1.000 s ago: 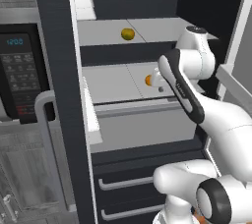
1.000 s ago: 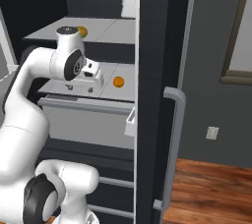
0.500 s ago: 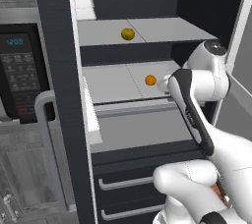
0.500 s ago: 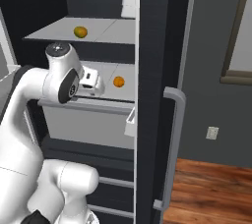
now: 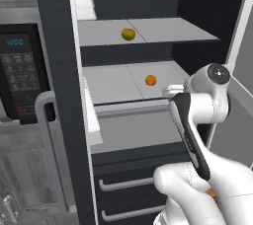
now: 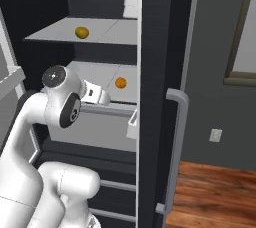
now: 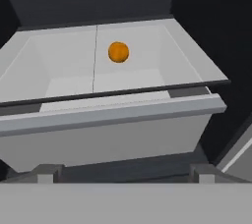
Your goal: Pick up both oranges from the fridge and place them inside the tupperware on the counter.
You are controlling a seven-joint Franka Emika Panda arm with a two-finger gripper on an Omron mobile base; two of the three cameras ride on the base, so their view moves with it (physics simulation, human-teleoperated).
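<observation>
A: Where is the gripper (image 7: pixel 123 171), and is it holding anything?

B: In the hand view its two dark fingertips (image 7: pixel 48 173) rise at the bottom, set wide apart with nothing between them, so it is released and empty. It sits outside the fridge (image 5: pixel 207 2), in front of the grey bin (image 7: pixel 113 120), looking over the bin's front wall.

A: And in the base views?

B: In the right base view the white hand (image 6: pixel 95 95) points toward the shelf from the left, level with the bin's front edge. In the left base view it peeks out beside the arm's round joint, but the fingers are too small to read there.

A: Where is the bright orange (image 7: pixel 118 52)?

B: On the light grey surface over the bin, toward the back, just right of the dividing seam. It is well apart from the fingertips, beyond the bin's front wall. The left base view shows it on the lower shelf (image 5: pixel 150 80), and the right base view shows it near the door's edge (image 6: pixel 120 83).

A: The other fruit?

B: The dull orange (image 5: pixel 128 34) lies on the upper shelf (image 5: pixel 163 30), near its middle seam; it sits toward the left of that shelf in the right base view (image 6: pixel 81 33).

A: Anything else around?

B: The open door (image 6: pixel 160 97) with its grey handle (image 6: pixel 176 152) stands at right in the right base view. A black microwave (image 5: pixel 20 76) is left of the fridge, and two handled drawers (image 5: pixel 128 189) lie below the bin.
</observation>
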